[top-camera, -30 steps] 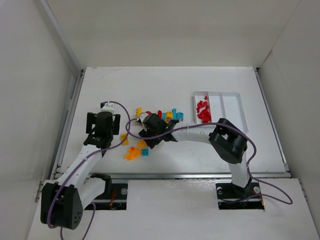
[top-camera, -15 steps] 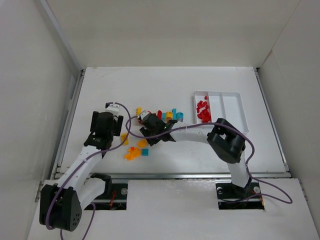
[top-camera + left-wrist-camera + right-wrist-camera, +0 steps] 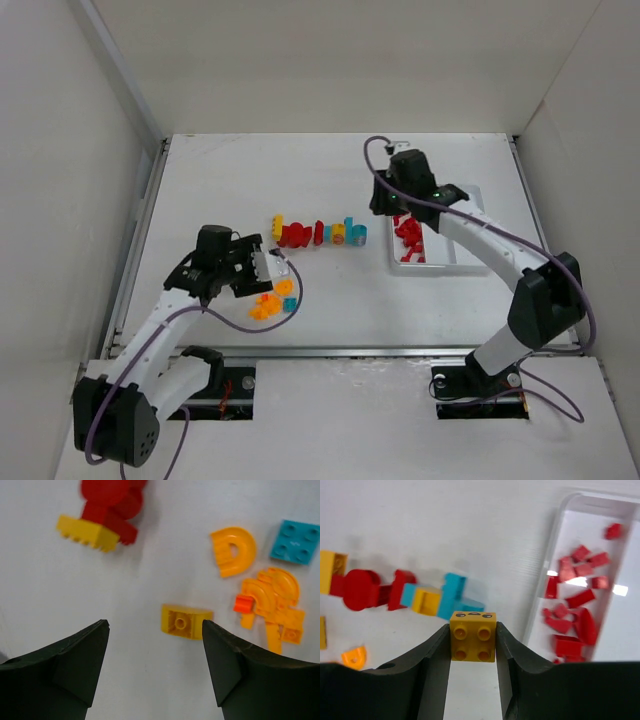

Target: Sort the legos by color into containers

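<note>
in right hand [image 3: 472, 639], yellow four-stud lego [image 3: 472, 642]

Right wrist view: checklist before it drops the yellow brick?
1. Held yellow brick clamped in right end effector: ok.
2. That brick above the tray: not ok, table beneath it, tray beside it.
3. Red bricks alone in their compartment: ok.
4. Free compartment for yellow: cannot tell, right arm hides part of the tray.
5. Left end effector open, well apart from the right arm: ok.
</note>
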Robot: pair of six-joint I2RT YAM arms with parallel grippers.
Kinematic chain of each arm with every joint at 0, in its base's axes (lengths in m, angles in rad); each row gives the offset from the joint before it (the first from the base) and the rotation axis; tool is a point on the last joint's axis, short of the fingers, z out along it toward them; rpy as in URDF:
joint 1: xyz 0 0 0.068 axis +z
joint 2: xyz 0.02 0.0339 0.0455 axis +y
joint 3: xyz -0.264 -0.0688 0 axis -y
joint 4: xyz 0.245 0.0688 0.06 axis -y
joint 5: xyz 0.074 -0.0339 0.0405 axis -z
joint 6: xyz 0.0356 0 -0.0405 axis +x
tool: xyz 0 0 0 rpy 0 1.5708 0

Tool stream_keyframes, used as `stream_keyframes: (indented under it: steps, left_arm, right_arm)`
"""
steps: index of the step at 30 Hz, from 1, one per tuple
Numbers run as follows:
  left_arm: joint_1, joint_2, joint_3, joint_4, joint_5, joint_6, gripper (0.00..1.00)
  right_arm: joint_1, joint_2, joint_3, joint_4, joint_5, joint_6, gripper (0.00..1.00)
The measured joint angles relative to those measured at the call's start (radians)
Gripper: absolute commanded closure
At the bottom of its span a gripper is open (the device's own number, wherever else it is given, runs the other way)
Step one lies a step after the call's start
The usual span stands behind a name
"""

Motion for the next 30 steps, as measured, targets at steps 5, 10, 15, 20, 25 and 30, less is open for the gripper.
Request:
stream_keyframes:
  steps: [5, 10, 15, 20, 25, 30]
  left_arm:
    - [-0.021, 0.146, 0.012, -0.152, 0.077, 0.333, 0.32]
    - [-0.051, 0.214, 0.013, -0.215, 0.067, 0.588, 0.33]
    - [-0.086, 0.222, 0.013, -0.245, 0.055, 0.777, 0.33]
    - [-0.112, 0.224, 0.013, -0.262, 0.044, 0.845, 0.33]
    - [-0.131, 0.224, 0.013, -0.269, 0.04, 0.868, 0.33]
    - [-0.157, 0.244, 0.013, -0.271, 0.039, 0.876, 0.42]
  right_arm:
    - [-0.168, -0.034, -0.072, -0.042, -0.006, -0.009, 0.95]
    - [-0.251, 0.018, -0.119, -0.098, -0.003, -0.03, 0.94]
    - [-0.272, 0.075, -0.125, -0.105, -0.002, -0.031, 0.94]
    - [-0.277, 0.076, -0.126, -0.105, 0.031, -0.029, 0.92]
    - [-0.283, 0.076, -0.126, -0.109, 0.114, -0.025, 0.86]
    - [-0.301, 0.08, -0.126, -0.123, 0.18, -0.021, 0.75]
